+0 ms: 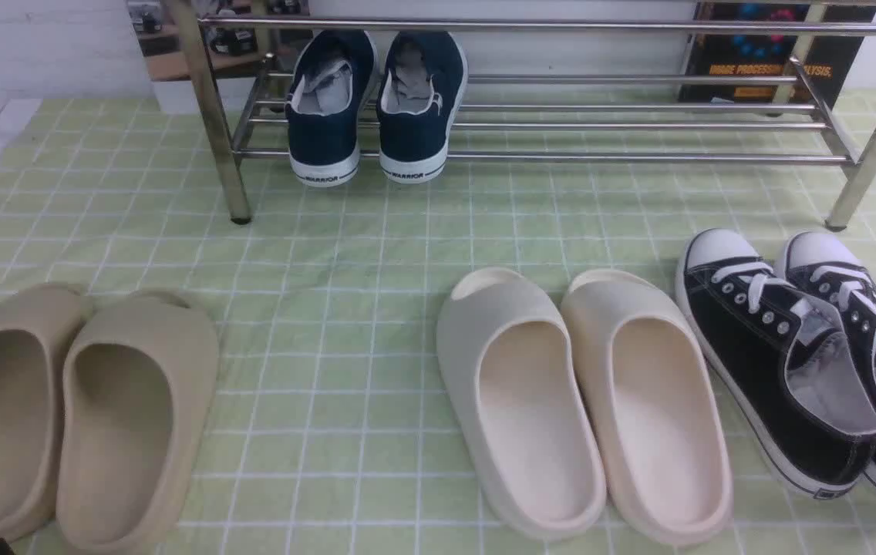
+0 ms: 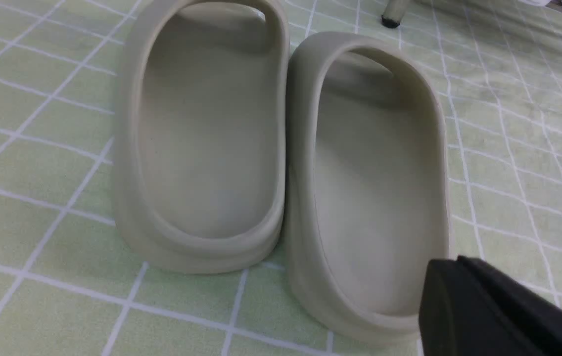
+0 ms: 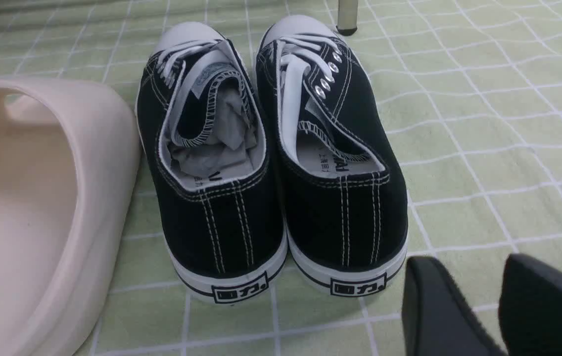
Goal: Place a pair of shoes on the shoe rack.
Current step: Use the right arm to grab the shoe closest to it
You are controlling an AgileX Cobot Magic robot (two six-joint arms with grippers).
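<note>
Pale green cloth (image 1: 315, 308), wrinkled and white-gridded, under everything. Above it, a shiny chrome shoe rack (image 1: 561, 158) with round bars, cut off at the top of the front view. Smooth, moulded tan slippers (image 1: 137, 308) at the left and cream slippers (image 1: 515, 316) just beside the black canvas sneakers (image 1: 777, 362), these on the cloth before the rack's right end, white-toed and laced, one cropped by the front view's edge. Navy sneakers (image 1: 330, 146) on the lower shelf, toes hard to see. Behind, dark printed panels (image 1: 762, 62), partly hidden by bars. Left gripper (image 2: 446, 264) with fingers together; right gripper (image 3: 469, 262) with fingers apart, empty.
</note>
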